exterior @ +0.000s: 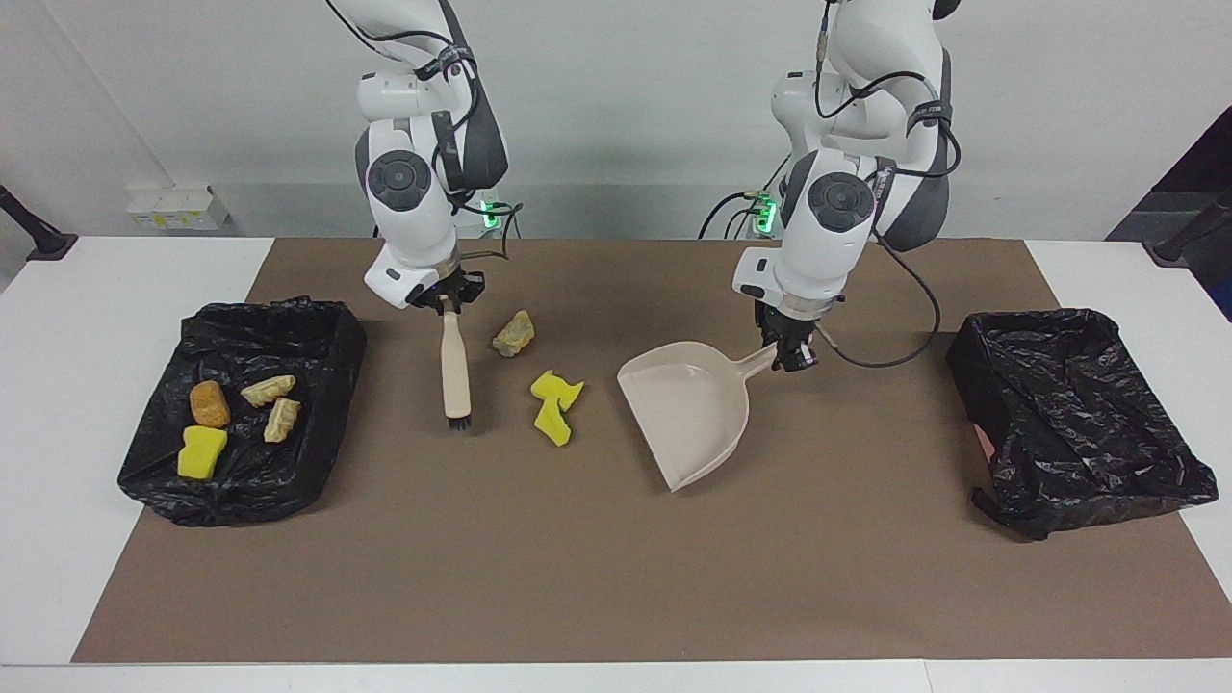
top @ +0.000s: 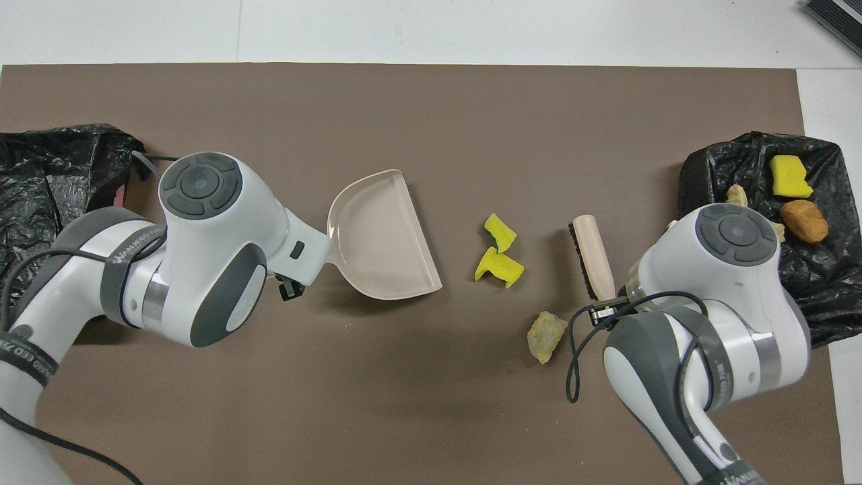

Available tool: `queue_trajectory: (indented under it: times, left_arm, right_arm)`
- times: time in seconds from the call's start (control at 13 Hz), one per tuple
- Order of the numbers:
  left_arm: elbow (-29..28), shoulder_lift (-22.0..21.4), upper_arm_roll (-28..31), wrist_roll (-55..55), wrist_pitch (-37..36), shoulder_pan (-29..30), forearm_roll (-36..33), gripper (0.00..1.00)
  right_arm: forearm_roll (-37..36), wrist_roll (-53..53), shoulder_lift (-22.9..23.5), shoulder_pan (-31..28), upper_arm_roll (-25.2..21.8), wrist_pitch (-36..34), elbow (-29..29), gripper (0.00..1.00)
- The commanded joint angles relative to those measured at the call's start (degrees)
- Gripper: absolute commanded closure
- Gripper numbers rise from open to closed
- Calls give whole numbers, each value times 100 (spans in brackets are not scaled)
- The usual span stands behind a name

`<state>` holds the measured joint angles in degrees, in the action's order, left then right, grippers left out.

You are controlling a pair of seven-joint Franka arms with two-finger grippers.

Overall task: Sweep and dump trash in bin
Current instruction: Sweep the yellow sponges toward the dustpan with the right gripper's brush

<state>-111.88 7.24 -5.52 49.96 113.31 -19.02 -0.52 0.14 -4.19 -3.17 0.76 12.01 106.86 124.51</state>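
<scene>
My right gripper [exterior: 448, 300] is shut on the handle of the beige brush [exterior: 454, 371], which hangs with its bristle end down at the brown mat. My left gripper [exterior: 787, 354] is shut on the handle of the beige dustpan [exterior: 695, 409], whose open mouth is turned toward the brush. Between brush and pan lie two yellow chunks of trash [exterior: 556, 390] [exterior: 552, 423], touching each other. A tan lump [exterior: 513, 333] lies nearer to the robots, beside the brush handle. In the overhead view the brush [top: 592, 256] stands apart from the chunks [top: 498, 266].
A black-lined bin [exterior: 327, 332] at the right arm's end holds several bits: an orange lump [exterior: 209, 402], tan lumps [exterior: 268, 389] and a yellow chunk [exterior: 201, 452]. A second black-lined bin [exterior: 1068, 414] sits at the left arm's end.
</scene>
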Motion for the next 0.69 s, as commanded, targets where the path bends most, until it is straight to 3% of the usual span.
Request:
queue_trajectory:
  times: [0.0, 0.15, 0.38, 0.61]
  left_arm:
    - [-825, -565, -10, 366, 341, 21, -63, 100]
    - [-975, -566, -19, 252, 393, -40, -63, 100]
    - [-1098, -610, -45, 225, 516, -75, -62, 100]
    - [-1301, -636, -37, 128, 710, -225, -54, 100]
  right_arm:
    - [170, -266, 35, 91, 3, 430, 188, 100]
    - [170, -887, 228, 301, 12, 730, 171, 100]
    - [91, -1188, 869, 680, 3, 758, -364, 100]
    - [144, -1242, 1134, 1014, 12, 784, -673, 100]
